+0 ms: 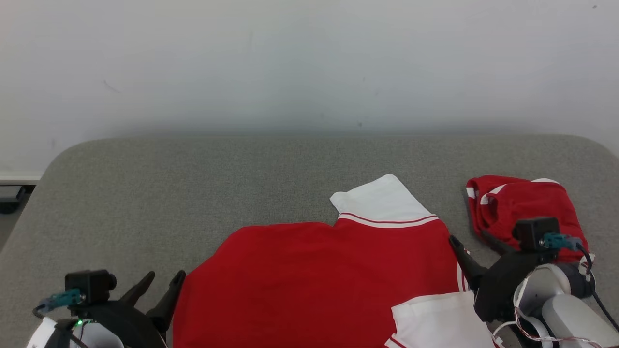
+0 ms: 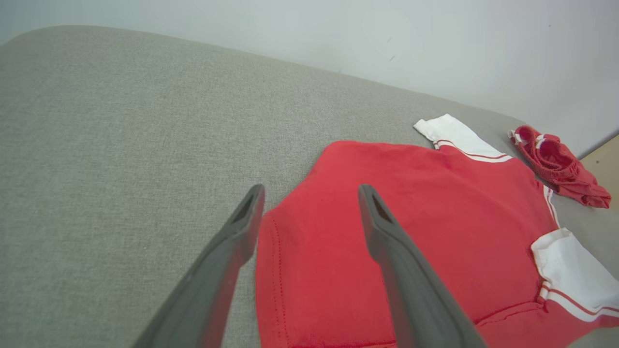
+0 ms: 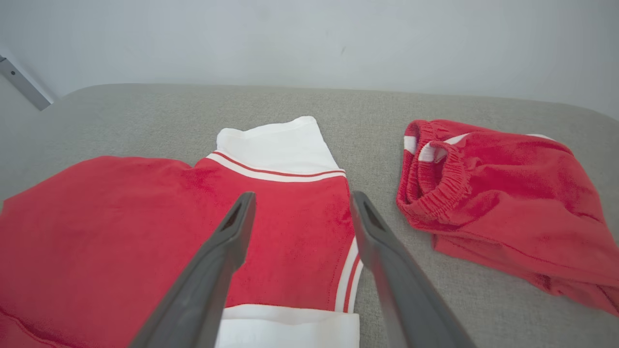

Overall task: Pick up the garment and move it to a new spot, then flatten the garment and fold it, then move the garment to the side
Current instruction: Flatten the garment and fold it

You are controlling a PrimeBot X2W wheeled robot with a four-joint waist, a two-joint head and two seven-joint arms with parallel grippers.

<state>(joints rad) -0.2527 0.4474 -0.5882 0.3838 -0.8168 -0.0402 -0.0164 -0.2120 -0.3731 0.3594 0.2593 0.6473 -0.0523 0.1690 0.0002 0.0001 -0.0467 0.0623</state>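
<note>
garment: red short-sleeved knit shirt with white sleeves [image 1: 314,280], spread flat with only slight rippling
garment place: near middle of the surface, a little to the right, its near part cut off by the bottom edge of the head view
garment trim: thin red and white stripes where each sleeve meets the body, and white-red piping down the right edge
garment sleeves: one white sleeve points to the far side; the other lies at the near right, over the red cloth
garment left edge: a stitched hem, just beside the left gripper
surface: grey woven padded surface with rounded corners [image 1: 193,183]
backdrop: plain white wall [image 1: 309,63] behind the far edge
other cloth: crumpled red shorts with an elastic waistband and white trim [image 1: 522,200], far right, apart from the shirt
left gripper: [image 1: 164,278] near left, fingers spread wide and holding nothing; in its wrist view one finger is over the grey surface, the other over the shirt's left edge
right gripper: [image 1: 468,237] near right, fingers spread wide and holding nothing, over the shirt's piped right edge, between shirt and shorts
contact with cloth: none for either gripper
</note>
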